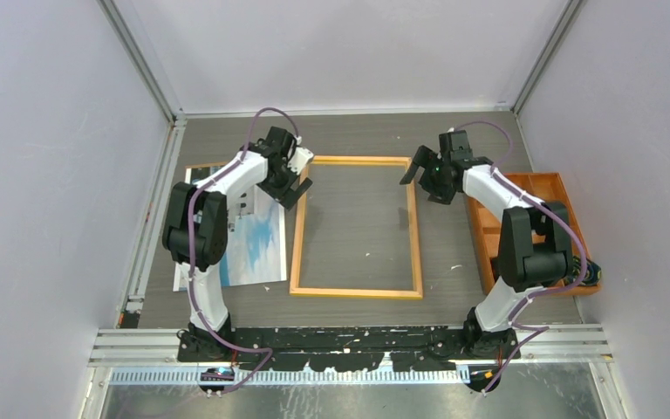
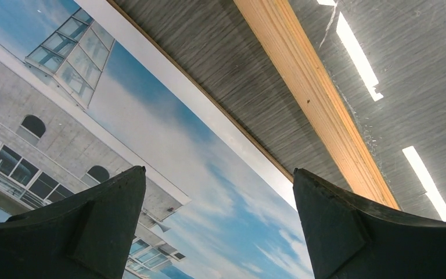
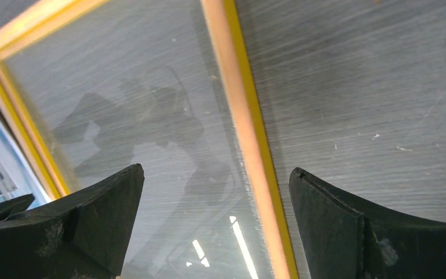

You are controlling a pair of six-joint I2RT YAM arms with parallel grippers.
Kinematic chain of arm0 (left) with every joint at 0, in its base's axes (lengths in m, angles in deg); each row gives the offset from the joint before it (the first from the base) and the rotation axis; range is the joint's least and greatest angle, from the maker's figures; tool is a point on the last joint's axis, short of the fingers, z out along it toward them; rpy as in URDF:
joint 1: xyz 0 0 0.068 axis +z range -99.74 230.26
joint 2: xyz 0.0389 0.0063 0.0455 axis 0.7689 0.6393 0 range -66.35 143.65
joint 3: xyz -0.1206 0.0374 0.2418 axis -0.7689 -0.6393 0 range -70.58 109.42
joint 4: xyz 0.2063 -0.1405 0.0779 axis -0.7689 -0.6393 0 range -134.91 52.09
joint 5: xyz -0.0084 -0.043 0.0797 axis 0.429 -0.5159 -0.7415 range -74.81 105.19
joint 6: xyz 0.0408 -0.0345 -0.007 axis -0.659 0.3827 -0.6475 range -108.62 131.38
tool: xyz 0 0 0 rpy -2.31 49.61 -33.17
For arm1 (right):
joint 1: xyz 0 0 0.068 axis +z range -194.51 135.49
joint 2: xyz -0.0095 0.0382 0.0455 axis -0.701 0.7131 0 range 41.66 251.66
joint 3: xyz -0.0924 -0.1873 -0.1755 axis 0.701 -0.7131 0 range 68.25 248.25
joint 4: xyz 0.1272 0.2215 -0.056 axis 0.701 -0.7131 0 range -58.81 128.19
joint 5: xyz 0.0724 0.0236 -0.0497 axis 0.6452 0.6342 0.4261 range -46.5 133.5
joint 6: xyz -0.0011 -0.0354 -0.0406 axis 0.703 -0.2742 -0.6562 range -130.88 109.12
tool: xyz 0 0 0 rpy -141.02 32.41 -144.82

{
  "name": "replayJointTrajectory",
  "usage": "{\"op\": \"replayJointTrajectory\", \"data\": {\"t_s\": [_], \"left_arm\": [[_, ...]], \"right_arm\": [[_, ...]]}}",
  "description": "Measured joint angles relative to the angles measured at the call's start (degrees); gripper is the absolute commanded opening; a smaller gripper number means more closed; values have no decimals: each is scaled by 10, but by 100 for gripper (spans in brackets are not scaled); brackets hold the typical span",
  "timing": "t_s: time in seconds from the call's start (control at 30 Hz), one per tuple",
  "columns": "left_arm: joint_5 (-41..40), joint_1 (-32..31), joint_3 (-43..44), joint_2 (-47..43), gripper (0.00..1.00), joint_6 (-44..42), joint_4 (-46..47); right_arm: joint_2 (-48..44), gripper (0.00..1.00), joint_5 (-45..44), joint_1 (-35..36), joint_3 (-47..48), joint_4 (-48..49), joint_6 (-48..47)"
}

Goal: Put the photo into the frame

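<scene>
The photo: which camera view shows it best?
The left wrist view: the photo fills most of it, sky, clouds and buildings sharp. The top view shows it small, left of the frame, partly under the left arm. The right wrist view catches only a sliver beyond the frame's edge.

Overhead view is bright and even, with soft white light from above, so the arms (image 1: 227, 183) only drop faint, fuzzy shadows on the grey table (image 1: 449, 253). The walls (image 1: 52, 175) pick up a slight lilac tint. Left wrist view is crisp on the photo (image 2: 151, 133), but the glass of the frame (image 2: 313, 93) throws back hard white strip-light glare on the right. Right wrist view is softer: the frame edge looks smeared, a dim arm silhouette ghosts in the glass, and the dark fingers (image 3: 93, 226) are near-black lumps.
</scene>
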Motion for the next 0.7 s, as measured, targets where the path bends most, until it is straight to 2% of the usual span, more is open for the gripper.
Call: {"op": "replayJointTrajectory", "data": {"t_s": [0.33, 0.7], "left_arm": [[3, -1, 0, 26, 100, 14, 3], [7, 2, 18, 58, 100, 16, 4]], "right_arm": [[1, 100, 16, 2, -92, 30, 34], [10, 100, 93, -7, -132, 136, 105]]}}
